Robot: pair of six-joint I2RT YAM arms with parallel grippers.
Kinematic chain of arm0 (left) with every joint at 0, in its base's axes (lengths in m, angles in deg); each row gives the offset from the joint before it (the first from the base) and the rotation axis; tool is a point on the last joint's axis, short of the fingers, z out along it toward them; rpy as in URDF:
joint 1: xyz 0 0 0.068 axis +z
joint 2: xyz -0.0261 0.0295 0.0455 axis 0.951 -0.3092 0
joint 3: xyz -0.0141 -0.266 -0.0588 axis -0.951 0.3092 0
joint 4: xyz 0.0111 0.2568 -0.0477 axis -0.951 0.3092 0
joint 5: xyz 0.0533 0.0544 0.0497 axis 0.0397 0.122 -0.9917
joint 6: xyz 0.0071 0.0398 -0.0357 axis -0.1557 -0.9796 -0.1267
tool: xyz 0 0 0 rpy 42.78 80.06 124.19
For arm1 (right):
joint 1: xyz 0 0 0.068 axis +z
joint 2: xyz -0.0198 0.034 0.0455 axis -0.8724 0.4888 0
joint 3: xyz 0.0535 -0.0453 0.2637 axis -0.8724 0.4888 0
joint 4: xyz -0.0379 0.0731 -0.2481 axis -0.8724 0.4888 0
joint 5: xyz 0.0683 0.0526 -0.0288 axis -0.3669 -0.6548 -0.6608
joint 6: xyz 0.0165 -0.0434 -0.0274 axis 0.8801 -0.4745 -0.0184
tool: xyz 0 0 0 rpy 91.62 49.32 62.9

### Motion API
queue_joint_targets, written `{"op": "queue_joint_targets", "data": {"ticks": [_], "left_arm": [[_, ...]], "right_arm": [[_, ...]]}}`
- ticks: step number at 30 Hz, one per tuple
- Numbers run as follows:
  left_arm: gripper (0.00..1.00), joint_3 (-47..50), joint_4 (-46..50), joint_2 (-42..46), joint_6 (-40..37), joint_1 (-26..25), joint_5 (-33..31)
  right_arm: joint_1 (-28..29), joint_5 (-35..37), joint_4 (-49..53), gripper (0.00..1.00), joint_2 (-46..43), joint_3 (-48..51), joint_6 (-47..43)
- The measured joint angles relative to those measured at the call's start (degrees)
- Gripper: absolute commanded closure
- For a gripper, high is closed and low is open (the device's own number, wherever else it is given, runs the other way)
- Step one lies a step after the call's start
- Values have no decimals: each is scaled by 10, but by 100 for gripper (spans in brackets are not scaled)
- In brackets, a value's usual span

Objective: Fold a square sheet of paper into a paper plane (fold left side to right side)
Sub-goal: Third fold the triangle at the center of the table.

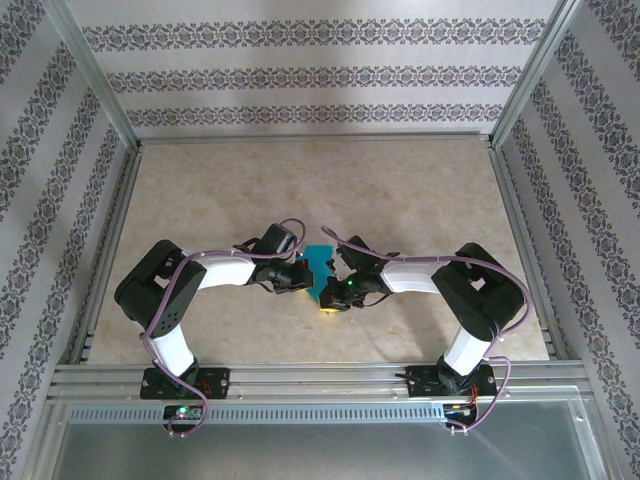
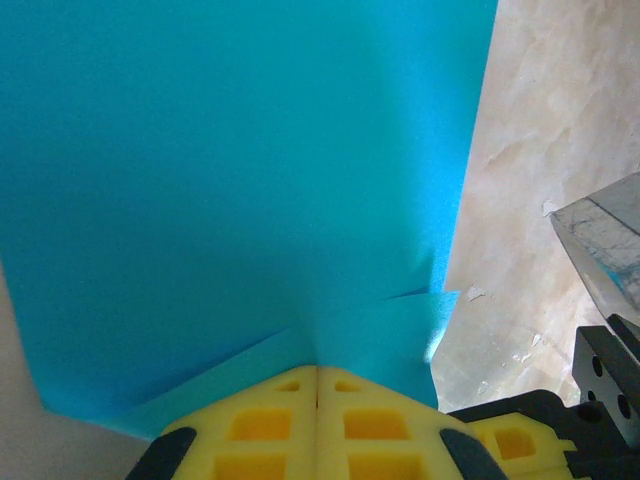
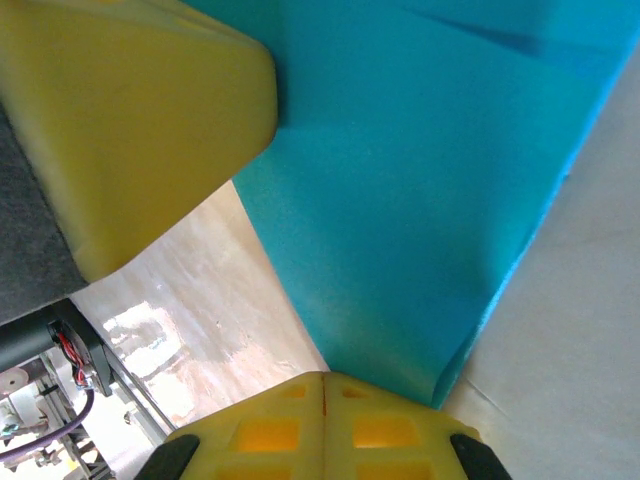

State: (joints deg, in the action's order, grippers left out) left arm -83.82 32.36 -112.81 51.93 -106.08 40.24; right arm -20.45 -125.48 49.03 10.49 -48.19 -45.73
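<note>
My left gripper [image 2: 317, 372] is pinched tight on the square sheet of paper [image 2: 230, 180], which fans toward twelve o'clock. My right gripper [image 3: 325, 380] clamps the same sheet. One sheet, two grippers, near the centre of the table [image 1: 420, 190]. I judge the folding partway: overlapped layers show, nose and wings remain.

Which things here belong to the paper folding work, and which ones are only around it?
Belonging to the job:
- teal sheet of paper
- left gripper, shut on it
- right gripper, shut on it

Only around:
- table
- patterned walls
- metal frame
</note>
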Motion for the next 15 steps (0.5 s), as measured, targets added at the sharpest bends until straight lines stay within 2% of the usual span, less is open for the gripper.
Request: {"op": "queue_joint_targets", "data": {"ticks": [15], "left_arm": [[100, -10, 16, -4, 0, 0, -2]], "right_arm": [[0, 0, -15, 100, -19, 28, -2]]}}
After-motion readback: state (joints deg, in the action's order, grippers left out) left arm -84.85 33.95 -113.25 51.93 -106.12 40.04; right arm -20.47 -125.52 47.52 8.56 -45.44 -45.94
